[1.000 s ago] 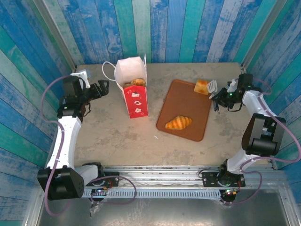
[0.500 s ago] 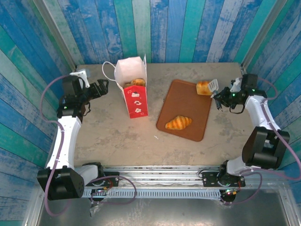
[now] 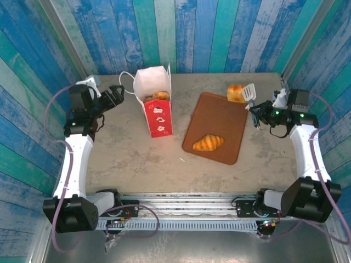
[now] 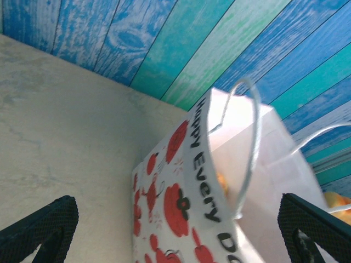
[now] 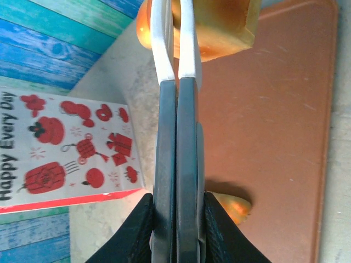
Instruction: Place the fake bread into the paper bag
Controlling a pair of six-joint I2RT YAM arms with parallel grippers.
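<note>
The left arm [image 3: 75,161] and the right arm [image 3: 308,150] are built alike: smooth white shell links set between bulky, rounded black joint housings [image 3: 70,215], each arm rising from a dark base block [image 3: 108,198]. A thin mauve cable [image 3: 50,115] runs in loose loops along each arm. The left claw [image 3: 118,94] has black fingers [image 4: 41,227] with a fine gridded texture. The right claw [image 3: 249,94] has black fingers too, and holds a long, smooth tool with a flat white end [image 5: 189,44], slotted like a small spatula.
</note>
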